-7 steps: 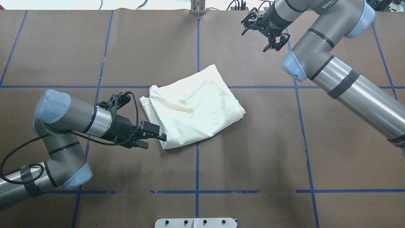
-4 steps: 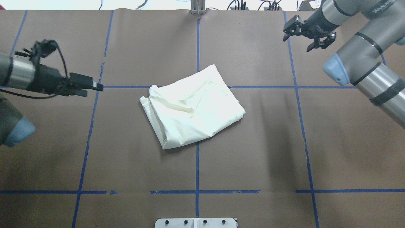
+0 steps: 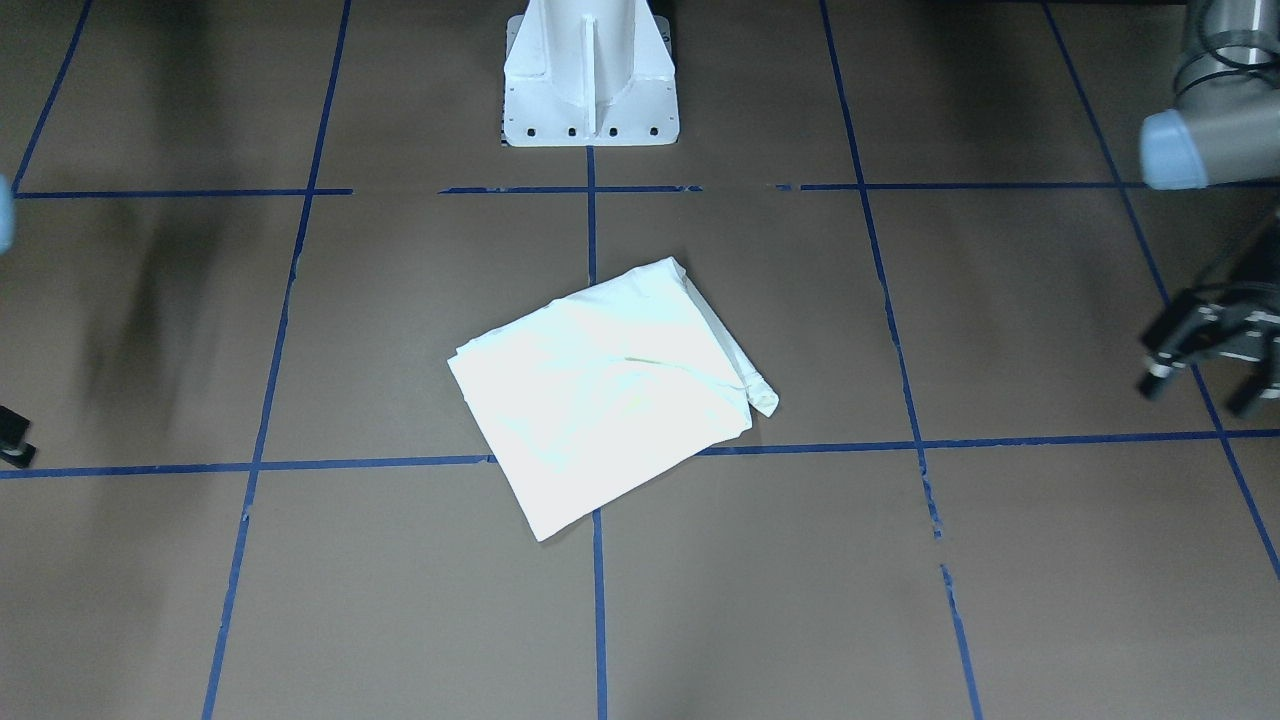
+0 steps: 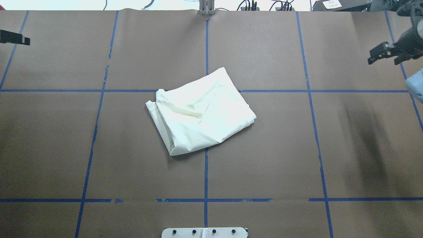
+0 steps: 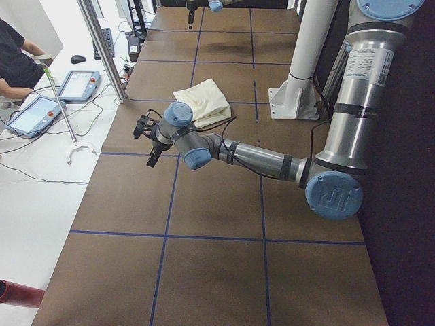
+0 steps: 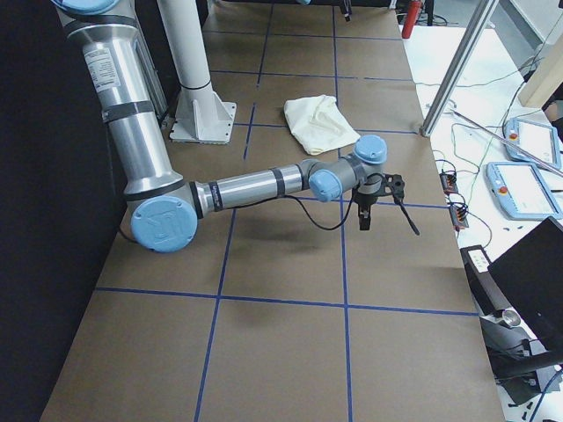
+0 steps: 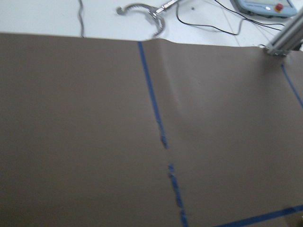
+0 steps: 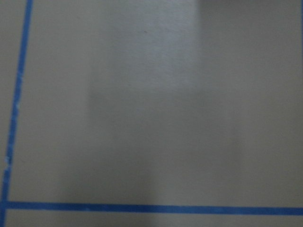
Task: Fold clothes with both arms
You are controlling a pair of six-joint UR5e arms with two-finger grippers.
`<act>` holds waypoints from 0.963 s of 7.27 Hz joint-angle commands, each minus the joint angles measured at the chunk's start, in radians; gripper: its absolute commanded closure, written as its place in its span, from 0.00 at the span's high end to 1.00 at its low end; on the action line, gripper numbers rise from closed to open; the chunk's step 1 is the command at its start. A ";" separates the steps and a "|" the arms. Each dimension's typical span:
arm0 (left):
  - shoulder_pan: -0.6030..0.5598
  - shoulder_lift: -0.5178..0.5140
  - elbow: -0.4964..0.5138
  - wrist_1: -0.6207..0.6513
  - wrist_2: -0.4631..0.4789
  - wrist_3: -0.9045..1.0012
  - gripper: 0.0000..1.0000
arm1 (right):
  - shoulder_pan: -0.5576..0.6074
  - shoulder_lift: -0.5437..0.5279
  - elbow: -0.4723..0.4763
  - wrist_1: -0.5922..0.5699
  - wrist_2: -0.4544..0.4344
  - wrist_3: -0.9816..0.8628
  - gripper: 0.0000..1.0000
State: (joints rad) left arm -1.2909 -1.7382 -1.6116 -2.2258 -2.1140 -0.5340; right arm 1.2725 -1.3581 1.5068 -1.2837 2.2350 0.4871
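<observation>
At the table's middle: cream T-shirt [image 4: 201, 112], folded to a compact, skewed rectangle, plain side up, no print showing; it lies flat on the brown table [image 4: 138, 172], across the crossing of the blue tape lines [image 4: 206, 172].
Layers: stacked edges show along the side toward the robot's left, where a small rolled corner [image 4: 150, 105] sticks out; the other sides are smooth folds.
Weight and stiffness (judged): light, soft and limp; lifted by one point it will likely sag and fall open.
Surface (judged): thin cloth lying close to the paper, little for a finger to get under; the layers may slide over one another.
Fragility (judged): none to speak of; the risk is a spoiled fold, not damage.
Where to take hold (judged): the thicker layered edge on the robot's left, or two corners of one edge, one per gripper, pinching all the layers together.
Left gripper [image 3: 1203, 392]: by the table's left margin, well apart from the shirt; fingers apart, holding nothing.
Right gripper [image 4: 383, 59]: at the far right of the table, well apart from the shirt; fingers read as apart, empty.
Wrist views: bare table and tape, plus cables, a metal stand and a control pendant beyond the table's edge in the left one; no shirt in them.
</observation>
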 commanded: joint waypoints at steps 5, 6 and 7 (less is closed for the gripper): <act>-0.175 0.113 -0.051 0.540 -0.174 0.852 1.00 | 0.333 -0.243 0.007 -0.178 0.144 -0.576 1.00; -0.170 0.118 -0.044 0.510 -0.185 0.824 1.00 | 0.356 -0.265 0.079 -0.178 0.168 -0.570 1.00; -0.165 0.120 0.008 0.491 -0.132 0.821 1.00 | 0.352 -0.274 0.101 -0.177 0.147 -0.565 1.00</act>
State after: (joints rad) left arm -1.4589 -1.6326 -1.6422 -1.7118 -2.2671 0.2937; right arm 1.6094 -1.6099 1.5634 -1.4613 2.3867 -0.0784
